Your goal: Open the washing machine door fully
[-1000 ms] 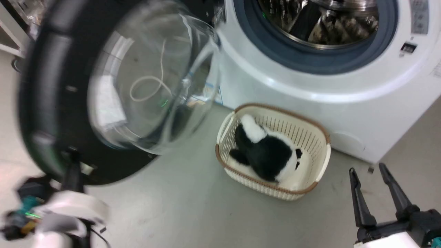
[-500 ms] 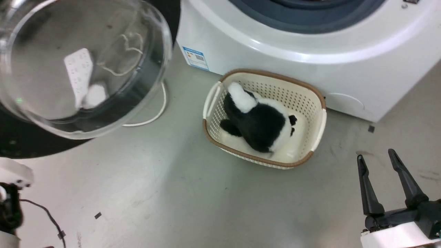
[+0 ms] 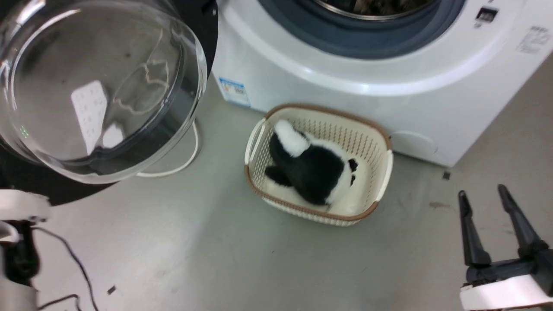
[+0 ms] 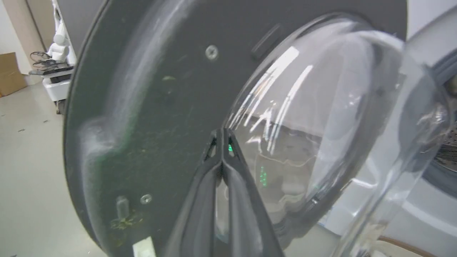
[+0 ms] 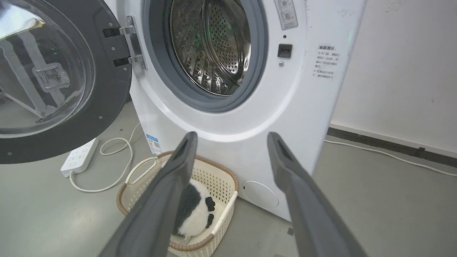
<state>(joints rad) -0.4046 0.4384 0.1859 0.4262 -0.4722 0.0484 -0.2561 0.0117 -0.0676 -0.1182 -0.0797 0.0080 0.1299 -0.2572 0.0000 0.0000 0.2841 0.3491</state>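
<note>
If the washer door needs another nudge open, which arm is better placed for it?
Left. The left gripper, fingers together, points at the dark inner face of the washing machine door from close up. The right gripper hangs open over the floor beyond the basket, away from the door.

A plain white wall (image 5: 403,71) meets the grey floor (image 5: 53,221), where a white cable lies.

The washing machine door (image 5: 107,96) stands swung wide open to the left of the opening, hanging upright on its metal hinge (image 5: 134,43), a wide black rim around a bulging clear window. The white washing machine (image 5: 232,121) sits on the floor, grey gasket (image 5: 217,103) and perforated steel drum (image 5: 214,46) exposed.
</note>
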